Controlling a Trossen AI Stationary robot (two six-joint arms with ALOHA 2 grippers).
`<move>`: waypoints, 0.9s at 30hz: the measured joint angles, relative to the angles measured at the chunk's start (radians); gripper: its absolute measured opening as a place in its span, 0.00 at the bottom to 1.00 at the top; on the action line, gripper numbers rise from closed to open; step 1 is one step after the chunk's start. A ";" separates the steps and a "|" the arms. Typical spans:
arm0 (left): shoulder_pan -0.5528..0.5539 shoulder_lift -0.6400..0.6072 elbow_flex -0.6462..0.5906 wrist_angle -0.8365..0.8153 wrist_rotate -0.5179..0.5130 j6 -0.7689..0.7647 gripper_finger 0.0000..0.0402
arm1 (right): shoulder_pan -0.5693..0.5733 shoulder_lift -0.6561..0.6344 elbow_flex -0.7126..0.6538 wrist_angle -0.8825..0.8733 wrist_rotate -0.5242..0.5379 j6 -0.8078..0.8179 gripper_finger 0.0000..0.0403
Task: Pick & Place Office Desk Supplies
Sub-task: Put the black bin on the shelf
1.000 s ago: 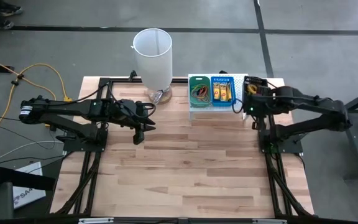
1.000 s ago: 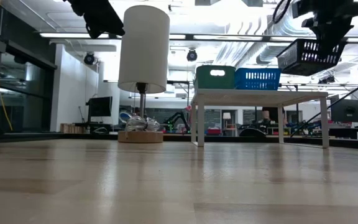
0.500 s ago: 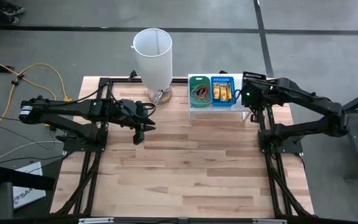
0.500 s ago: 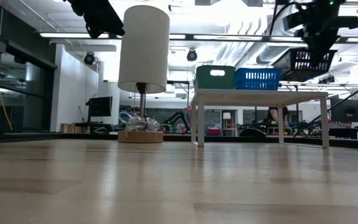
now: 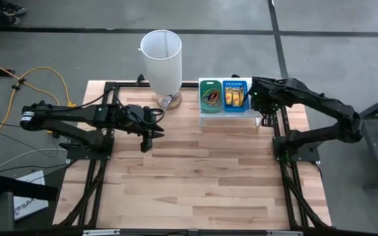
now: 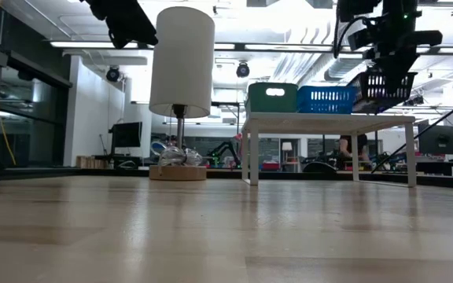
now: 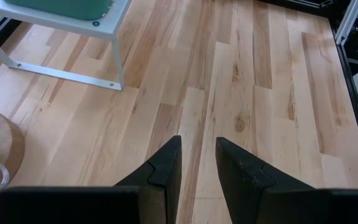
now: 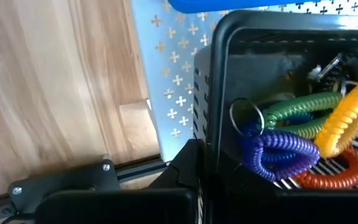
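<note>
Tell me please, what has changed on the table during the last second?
The right gripper, shut on the rim of the black tray, carried it leftwards and down, to the white shelf beside the blue tray. The left gripper, the green tray and the white cylinder stayed in place.

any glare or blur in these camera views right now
Low view: ceiling lights glare white, tabletop foreground soft. Right wrist view: black tray and coiled bands close up, slightly blurred. High view: evenly lit.
</note>
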 joint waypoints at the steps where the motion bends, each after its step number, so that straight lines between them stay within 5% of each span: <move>1: 0.000 0.000 0.000 0.000 0.000 0.000 0.24 | -0.005 0.000 -0.002 0.004 -0.002 -0.003 0.01; 10: 0.000 0.000 0.000 0.000 0.000 0.000 0.24 | -0.009 0.000 -0.115 0.065 -0.002 -0.022 0.00; 27: 0.000 0.000 0.000 0.000 0.000 0.000 0.24 | -0.009 -0.001 -0.116 0.109 -0.017 -0.071 0.00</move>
